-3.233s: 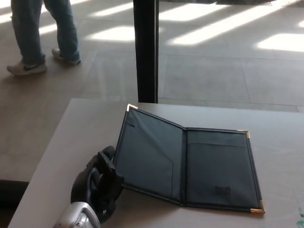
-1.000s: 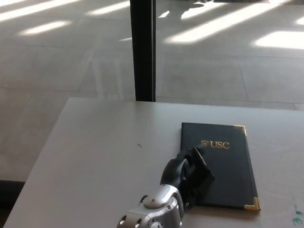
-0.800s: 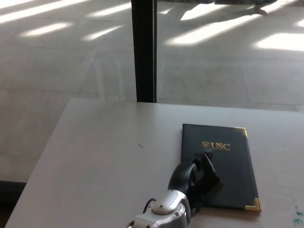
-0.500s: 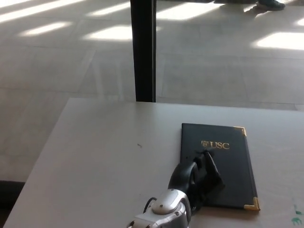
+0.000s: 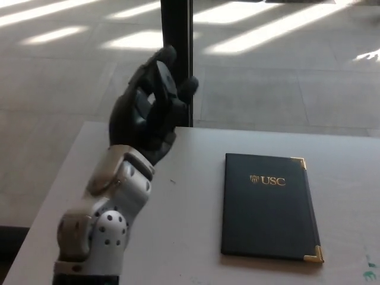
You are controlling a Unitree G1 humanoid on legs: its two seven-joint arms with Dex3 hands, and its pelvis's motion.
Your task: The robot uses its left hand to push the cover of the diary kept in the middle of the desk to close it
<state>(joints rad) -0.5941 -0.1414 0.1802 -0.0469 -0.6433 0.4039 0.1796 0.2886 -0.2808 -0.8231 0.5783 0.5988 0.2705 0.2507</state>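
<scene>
Diary closed, flat, frame centre-right: closing done. Left hand raised upper left, fingers spread, holding nothing.

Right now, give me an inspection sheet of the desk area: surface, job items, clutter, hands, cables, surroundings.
Surface: pale desk, one small dark speck left of the diary.
Job's things: dark diary lies closed and flat, cover up, gold USC lettering, gold corners.
Clutter: faint green marks at the desk's right edge.
Hands: left hand raised above the desk, open, holding nothing, clear of the diary; right hand not in view.
Cables: nothing seen.
Surroundings: tiled floor with sun patches, black pillar behind the desk.
</scene>
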